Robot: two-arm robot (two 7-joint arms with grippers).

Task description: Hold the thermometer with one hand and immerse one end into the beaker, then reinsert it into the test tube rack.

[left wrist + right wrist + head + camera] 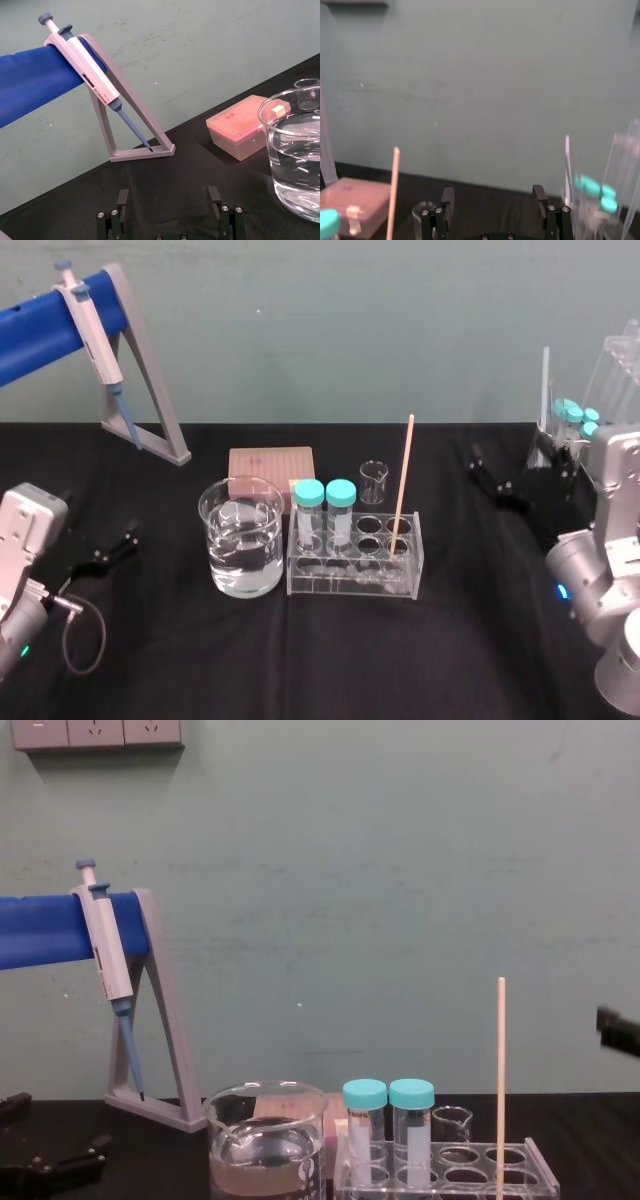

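Head: thermometer [403,480] stands in the right end of the rack [355,565], away from the water-filled beaker [241,540], free to lift. Left wrist: left end effector [168,200] wide, empty, idle near beaker. Right wrist: right end effector [493,196] wide, empty, thermometer ahead; likely the picker.

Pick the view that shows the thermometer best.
Head view: the whole thermometer shows, from its tip down into the right end of the rack. Chest view shows it side-on, its foot at the picture's bottom edge. Right wrist view catches its upper part.
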